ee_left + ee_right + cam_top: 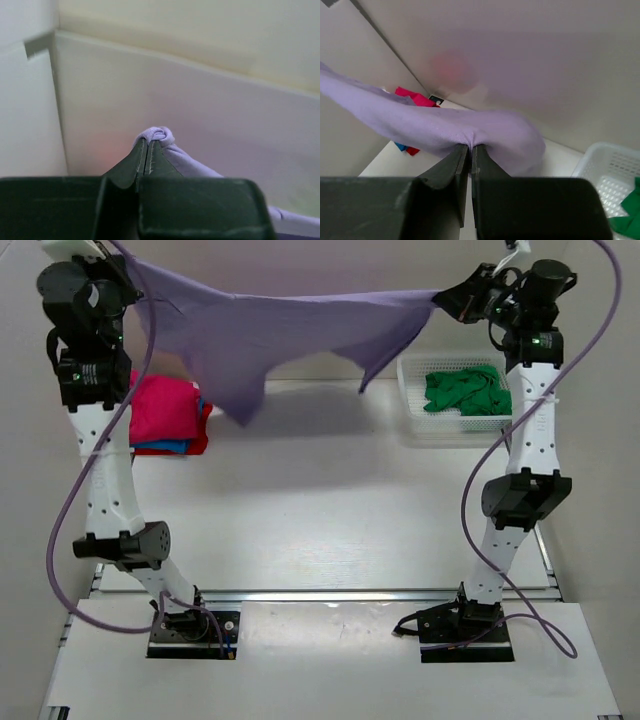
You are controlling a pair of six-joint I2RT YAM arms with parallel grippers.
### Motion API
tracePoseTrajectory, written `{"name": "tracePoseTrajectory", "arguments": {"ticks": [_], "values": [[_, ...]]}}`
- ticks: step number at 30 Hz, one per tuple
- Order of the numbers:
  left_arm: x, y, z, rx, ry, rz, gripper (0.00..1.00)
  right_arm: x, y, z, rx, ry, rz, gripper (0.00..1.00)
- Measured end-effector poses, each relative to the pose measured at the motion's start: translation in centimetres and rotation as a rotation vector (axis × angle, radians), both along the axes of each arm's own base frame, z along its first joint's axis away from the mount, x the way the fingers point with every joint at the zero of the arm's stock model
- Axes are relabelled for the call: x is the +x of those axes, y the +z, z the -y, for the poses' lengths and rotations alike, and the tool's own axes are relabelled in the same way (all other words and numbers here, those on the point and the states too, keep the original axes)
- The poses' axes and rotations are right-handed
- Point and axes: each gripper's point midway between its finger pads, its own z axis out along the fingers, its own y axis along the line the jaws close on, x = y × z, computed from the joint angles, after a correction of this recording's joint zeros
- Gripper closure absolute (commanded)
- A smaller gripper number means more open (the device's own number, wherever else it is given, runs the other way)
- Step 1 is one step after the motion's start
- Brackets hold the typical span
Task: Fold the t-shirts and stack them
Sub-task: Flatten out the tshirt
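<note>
Five t-shirts are in view, one of each colour. The lilac t-shirt (255,335) hangs in the air above the far half of the worktop (320,510), stretched out between two claws and touching nothing else. Its top edge runs almost straight from one claw to the other, and the rest sags below in two loose points.

The left claw (122,265) is clamped on one end of this shirt. In the left wrist view its two fingers (141,157) are pressed together with a small knot of lilac cloth bulging just past the tips. The right claw (442,298) grips the other end in the same way, its two fingers (454,165) closed on a fold of the cloth.

Near the far left corner of the worktop lies one stack of three shirts: the magenta pink t-shirt (160,405) on top, a sliver of the blue t-shirt (172,447) showing under it, and the red t-shirt (200,435) at the edge.

Near the far right corner stands one white lattice basket (412,375), with the green t-shirt (465,390) crumpled inside it.
</note>
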Motion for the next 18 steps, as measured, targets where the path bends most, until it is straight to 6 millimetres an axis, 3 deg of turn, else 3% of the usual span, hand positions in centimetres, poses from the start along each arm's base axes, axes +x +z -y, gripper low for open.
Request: {"name": "tracePoseTrajectory", "arguments": {"ticks": [4,8,14,16,18], "values": [[-4.5,4.5,1.2,0.007,-0.029,0.116,1.00,-2.5,3.3,1.0,-0.010,0.000,0.080,1.00],[-7.8,6.5,2.0,0.013,-0.045,0.174,1.00,-4.0,4.7,0.8,-0.037,0.005,0.124,1.00],[-9.9,7.2,2.5,0.018,-0.045,0.187,1.00,-5.0,3.6,-2.2,-0.099,0.018,0.094,1.00],[-10.8,6.7,2.9,0.017,-0.050,0.170,1.00,-6.3,3.4,-3.5,-0.123,0.018,0.078,1.00],[-12.4,6.3,3.4,0.017,-0.059,0.159,1.00,-8.9,4.0,-4.5,-0.140,0.022,0.075,1.00]]}}
